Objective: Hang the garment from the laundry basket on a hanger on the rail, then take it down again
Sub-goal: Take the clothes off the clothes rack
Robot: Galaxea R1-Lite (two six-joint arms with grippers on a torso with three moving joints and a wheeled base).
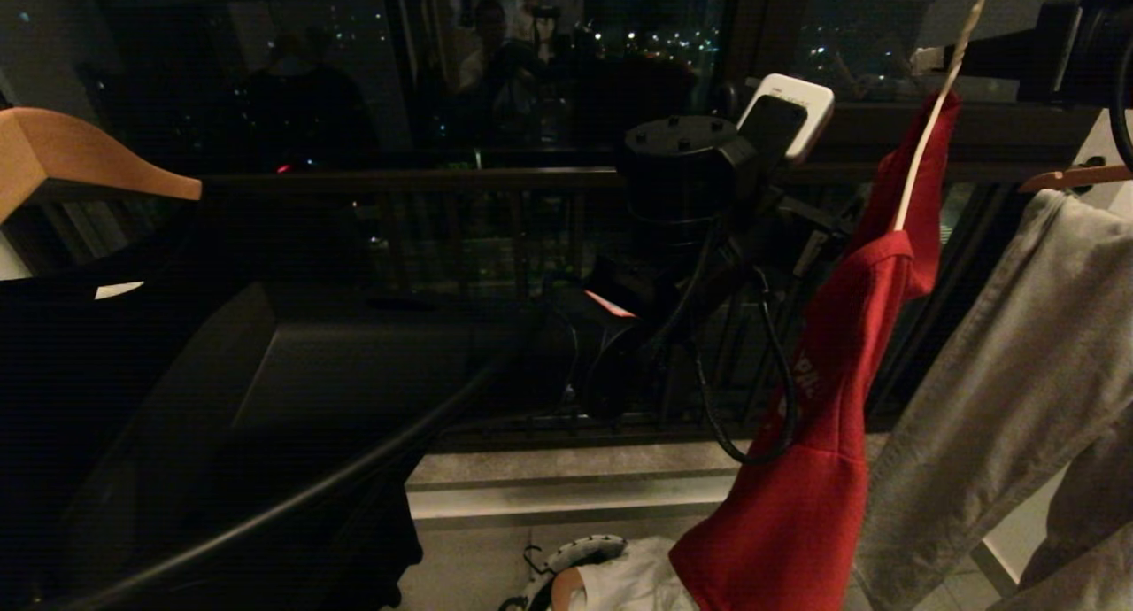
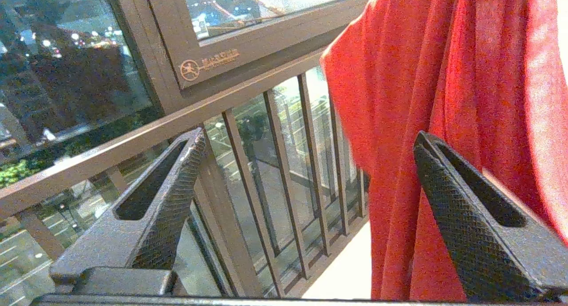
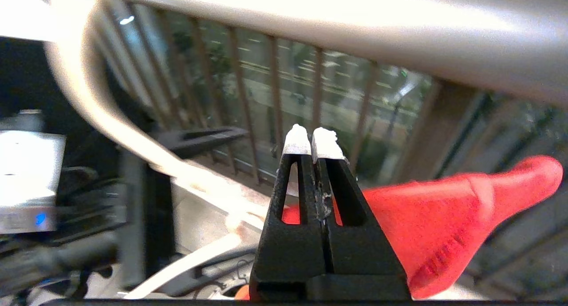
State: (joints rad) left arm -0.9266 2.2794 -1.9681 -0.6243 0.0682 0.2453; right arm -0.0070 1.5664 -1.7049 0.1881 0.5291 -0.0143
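The red garment [image 1: 797,505] hangs bunched at the right from one end of the thin white hanger [image 1: 929,133], which is tilted steeply. My right gripper [image 1: 929,59] reaches in from the top right and is shut on the hanger's wire [image 3: 133,137]. Its white-tipped fingers [image 3: 313,135] are pressed together, with the garment [image 3: 443,226] just past them. My left arm [image 1: 682,177] stretches across the middle. The left gripper [image 2: 308,136] is open and empty beside the garment [image 2: 443,75], with red cloth just behind one finger [image 2: 457,217]. The laundry basket [image 1: 575,553] stands on the floor below.
A white cloth [image 1: 633,584] lies in the basket. A grey garment [image 1: 1018,372] hangs at the far right. A wooden hanger [image 1: 80,155] with a black T-shirt [image 1: 53,398] hangs at the left. The window railing [image 1: 443,181] runs behind everything.
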